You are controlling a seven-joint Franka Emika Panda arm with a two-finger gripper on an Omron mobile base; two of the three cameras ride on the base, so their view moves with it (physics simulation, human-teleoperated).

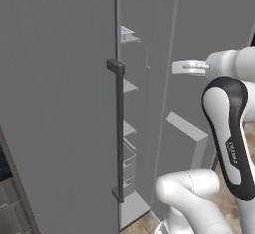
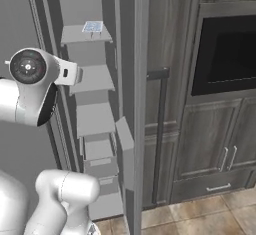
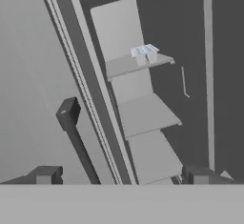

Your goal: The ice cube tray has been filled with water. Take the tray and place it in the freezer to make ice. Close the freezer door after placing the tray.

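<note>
gripper (image 3: 122, 174) spread wide, nothing held or touched | one ice cube tray (image 3: 144, 53) seen at the front right corner of the top shelf (image 3: 128, 66) in the freezer (image 2: 95, 119) — flat white rectangle, pale blue cells (glossy) | freezer door (image 2: 138, 104) ajar — three pale flat shelves counted

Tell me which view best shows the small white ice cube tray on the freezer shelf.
The hand view: the small white ice cube tray with light-blue cells faces the camera unobstructed. The right base view shows its top, smaller. The left base view catches only an edge-on sliver.
</note>
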